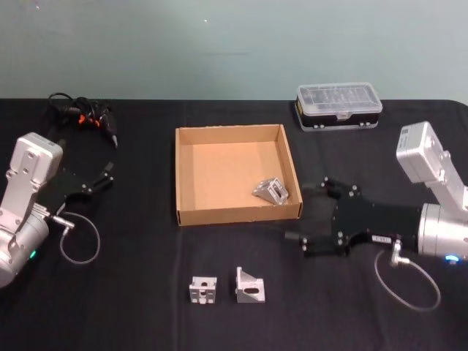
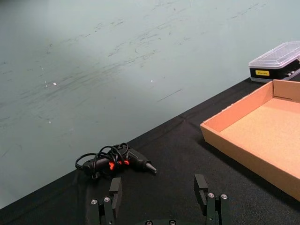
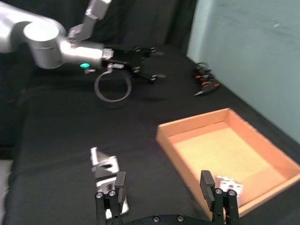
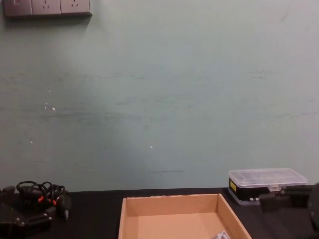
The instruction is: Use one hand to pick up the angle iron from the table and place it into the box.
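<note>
Head view is showing the right claw [image 1: 301, 212] hanging with its fingers spread wide and nothing between them, just beside the near right corner of the box [image 1: 238, 213] and pointing toward the robot's left. The boxed angle iron [image 1: 272, 191] is already lying inside the box, by that same corner. Two more are sitting on the bench [image 1: 131, 307] in front of the box: the right-hand angle iron [image 1: 249, 286] and, just beside it, the left-hand angle iron [image 1: 202, 289]. The right-hand one is lying nearer the robot than the right claw and a little to its left, so that claw is looking much the closer. The left claw [image 1: 108, 175], also released and empty, is idling well apart at the bench's left side. Both pieces are looking squat, with no marked long axis, so the coming reach is probably calling for a pull back toward the robot and a descent from above.
</note>
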Controlling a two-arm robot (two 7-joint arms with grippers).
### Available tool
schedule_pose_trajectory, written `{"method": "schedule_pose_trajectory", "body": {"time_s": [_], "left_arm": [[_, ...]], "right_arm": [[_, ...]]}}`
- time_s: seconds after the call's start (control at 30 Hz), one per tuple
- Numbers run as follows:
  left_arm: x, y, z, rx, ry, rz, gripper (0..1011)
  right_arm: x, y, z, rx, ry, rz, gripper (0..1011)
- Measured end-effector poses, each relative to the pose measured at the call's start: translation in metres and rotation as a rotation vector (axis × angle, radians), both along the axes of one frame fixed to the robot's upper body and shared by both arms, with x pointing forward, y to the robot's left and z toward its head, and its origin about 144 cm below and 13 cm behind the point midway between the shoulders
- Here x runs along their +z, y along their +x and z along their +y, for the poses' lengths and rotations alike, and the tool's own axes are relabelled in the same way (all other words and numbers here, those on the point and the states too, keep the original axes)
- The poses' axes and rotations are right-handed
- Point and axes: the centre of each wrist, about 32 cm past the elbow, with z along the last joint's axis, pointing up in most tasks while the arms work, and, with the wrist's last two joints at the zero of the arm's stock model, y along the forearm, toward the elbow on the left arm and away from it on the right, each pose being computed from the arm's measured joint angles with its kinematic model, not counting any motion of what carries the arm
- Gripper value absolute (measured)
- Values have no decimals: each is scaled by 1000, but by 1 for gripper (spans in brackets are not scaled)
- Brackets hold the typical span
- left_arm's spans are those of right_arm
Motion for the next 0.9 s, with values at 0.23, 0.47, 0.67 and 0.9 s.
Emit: {"method": "schedule_pose_trajectory", "body": {"time_s": [0.23,0.47,0.67,0.9], "left_arm": [[0,0,0,0,0,0,1011],[0,0,0,0,0,0,1011],[0,0,0,0,0,0,1011],[0,0,0,0,0,0,1011]], "right_arm": [[-6,-2,0,84,-34,49,1004],[-18,1,6,159,-76,109,1004],[-30,5,14,189,-112,146,1004],[-42,11,28,226,-142,170,1004]]}}
